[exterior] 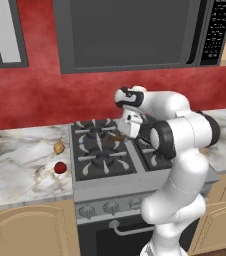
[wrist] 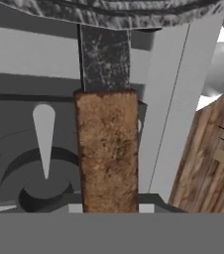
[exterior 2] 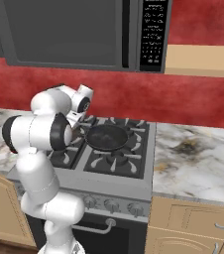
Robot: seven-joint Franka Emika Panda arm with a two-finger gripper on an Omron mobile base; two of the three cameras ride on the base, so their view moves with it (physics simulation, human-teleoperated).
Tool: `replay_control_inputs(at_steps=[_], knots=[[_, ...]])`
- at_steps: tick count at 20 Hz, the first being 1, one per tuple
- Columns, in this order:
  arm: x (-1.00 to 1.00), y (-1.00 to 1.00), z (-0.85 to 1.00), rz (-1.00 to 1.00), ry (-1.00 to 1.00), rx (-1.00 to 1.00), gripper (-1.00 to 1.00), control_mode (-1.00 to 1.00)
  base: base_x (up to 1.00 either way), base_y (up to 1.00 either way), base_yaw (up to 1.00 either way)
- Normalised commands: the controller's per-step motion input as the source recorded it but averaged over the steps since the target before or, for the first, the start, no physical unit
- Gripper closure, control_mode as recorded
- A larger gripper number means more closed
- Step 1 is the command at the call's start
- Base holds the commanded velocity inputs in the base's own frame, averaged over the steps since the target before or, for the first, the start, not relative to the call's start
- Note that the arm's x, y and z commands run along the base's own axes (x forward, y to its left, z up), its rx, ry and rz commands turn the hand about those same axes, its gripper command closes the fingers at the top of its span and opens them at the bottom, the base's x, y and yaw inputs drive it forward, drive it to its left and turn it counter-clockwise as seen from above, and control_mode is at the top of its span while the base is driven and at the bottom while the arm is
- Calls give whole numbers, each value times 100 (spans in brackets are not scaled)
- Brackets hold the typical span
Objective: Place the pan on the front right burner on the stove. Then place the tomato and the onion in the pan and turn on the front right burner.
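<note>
On the marble counter (exterior: 20, 165) at 9 o'clock of the stove (exterior: 102, 150) lie the onion (exterior: 59, 147) and, just below it, the tomato (exterior: 60, 168). The pan (exterior 2: 107, 136) is held above the right-side burners, its wooden handle (wrist: 108, 149) running between the fingers.

Open counter around onion (exterior: 59, 147) and tomato (exterior: 60, 167), left of stove (exterior: 103, 176).

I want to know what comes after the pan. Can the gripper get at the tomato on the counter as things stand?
Probably yes, once free. The tomato lies in the open on the counter left of the stove, with the onion beside it. The gripper is at the pan's handle.
</note>
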Motion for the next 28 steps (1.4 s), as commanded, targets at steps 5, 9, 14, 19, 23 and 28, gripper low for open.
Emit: replay_control_inputs(at_steps=[5, 9, 14, 19, 23, 28], knots=[[11, -33, -6, -3, 3, 0, 100, -100, 0, 0, 0], [0, -19, -25, -3, 0, 0, 100, -100, 0, 0, 0], [0, -16, -26, -2, 0, 0, 100, -100, 0, 0, 0], [3, -6, -17, 0, -3, 0, 100, -100, 0, 0, 0], [16, 0, -23, 0, -4, 0, 100, -100, 0, 0, 0], [21, 0, -23, 0, -4, 0, 100, -100, 0, 0, 0]])
